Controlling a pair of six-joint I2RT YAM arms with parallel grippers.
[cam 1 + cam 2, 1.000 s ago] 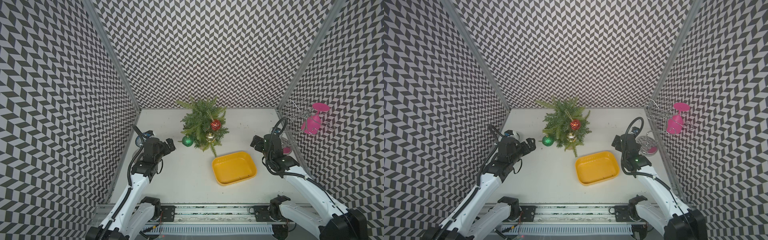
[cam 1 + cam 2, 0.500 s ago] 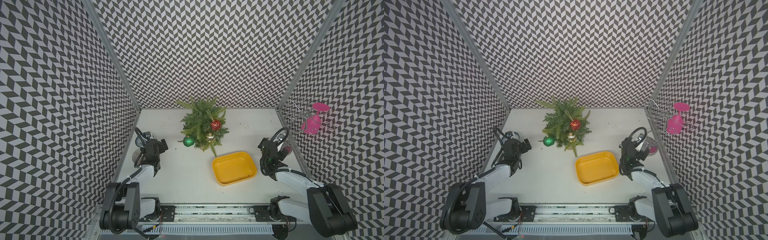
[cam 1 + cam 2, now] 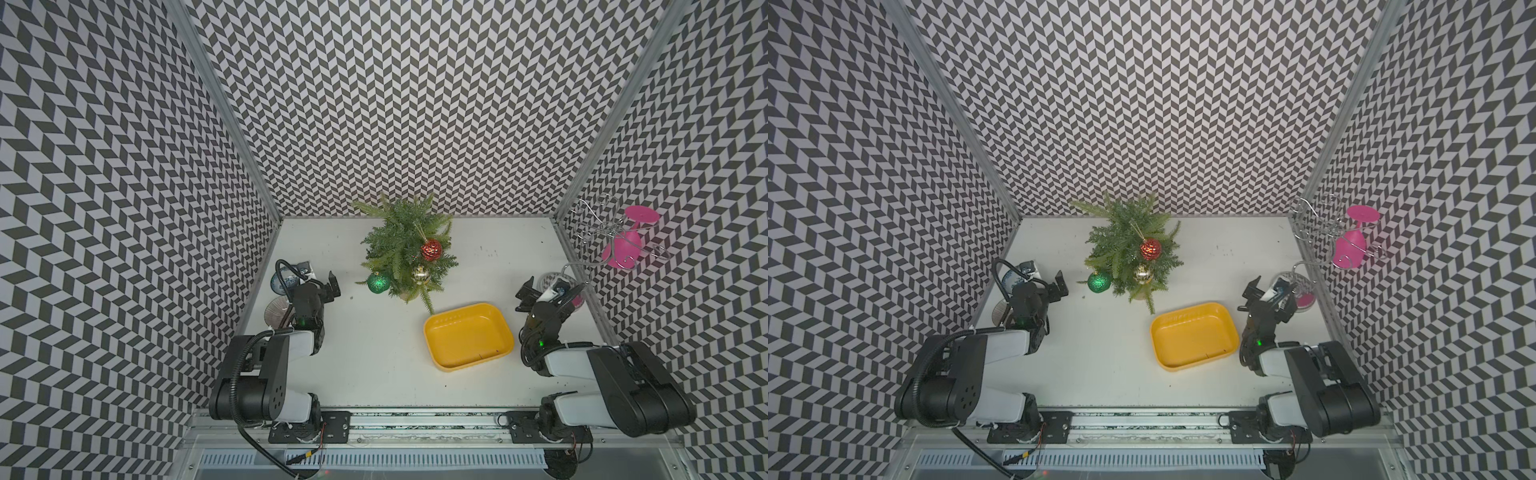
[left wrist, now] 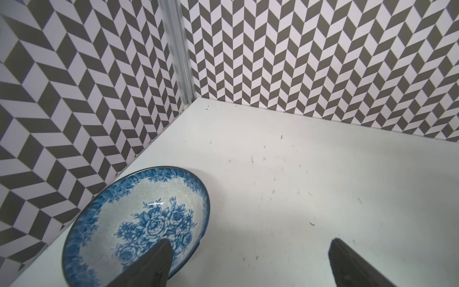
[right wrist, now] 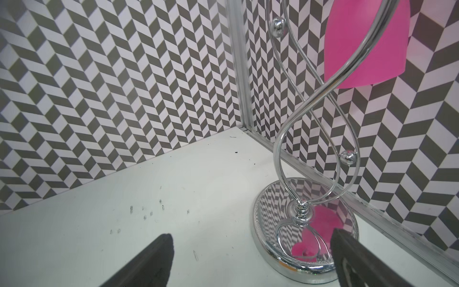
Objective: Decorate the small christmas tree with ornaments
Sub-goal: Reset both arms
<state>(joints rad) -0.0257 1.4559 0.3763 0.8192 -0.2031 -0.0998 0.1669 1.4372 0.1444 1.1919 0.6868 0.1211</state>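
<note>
Small christmas tree (image 3: 405, 245): feathery fronds, base hidden.
I note glittery ornaments (image 3: 431, 249), green at eight o'clock; left gripper (image 4: 249, 244), right gripper (image 5: 250, 238) splayed, empty.

The white table (image 3: 374, 353) bears the small christmas tree (image 3: 395, 245), yellow tray (image 3: 467, 340), blue bowl (image 4: 111, 211) and chrome stand (image 5: 301, 216).

The left arm (image 3: 299, 350) and right arm (image 3: 566, 365) show white shells, black joints and green lights; the left tool (image 4: 249, 251) looks dark grey.

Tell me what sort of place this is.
Probably a lab test booth, not a home: zigzag-patterned walls box in a white table, with the left arm and right arm mounted on a metal rail.
</note>
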